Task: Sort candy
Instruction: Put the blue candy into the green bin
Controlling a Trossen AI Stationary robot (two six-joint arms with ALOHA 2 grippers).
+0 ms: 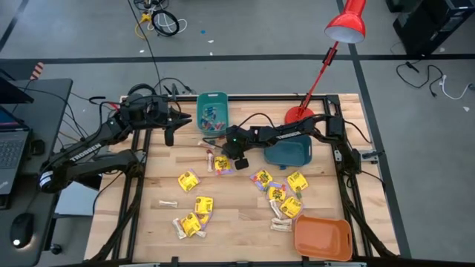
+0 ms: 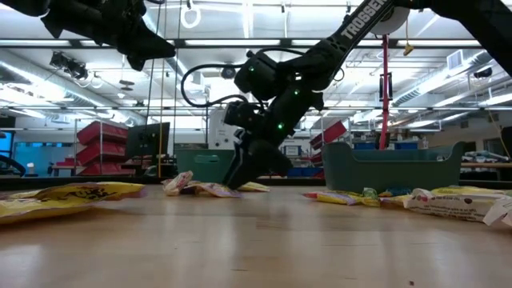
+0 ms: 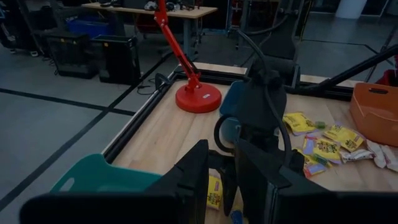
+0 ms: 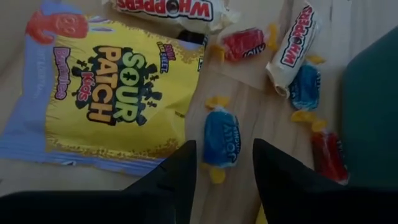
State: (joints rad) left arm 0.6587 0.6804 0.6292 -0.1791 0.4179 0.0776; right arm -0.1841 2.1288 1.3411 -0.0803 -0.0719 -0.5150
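The right gripper [image 4: 224,163] is hanging low over the wooden tabletop [image 1: 237,215], its dark fingers standing apart on either side of a small blue wrapped candy [image 4: 221,138] without touching it. Just beside that piece, a square yellow Sour Patch packet [image 4: 115,93] is lying flat, with pale whitish Whoppers sticks [image 4: 297,43] and red wrapped pieces [image 4: 244,43] near it. More yellow packets [image 1: 194,215] are lying scattered across the tabletop. The left gripper [image 1: 169,135] is hovering beside the teal plastic bin [image 1: 211,98], its fingers narrowly parted and holding nothing.
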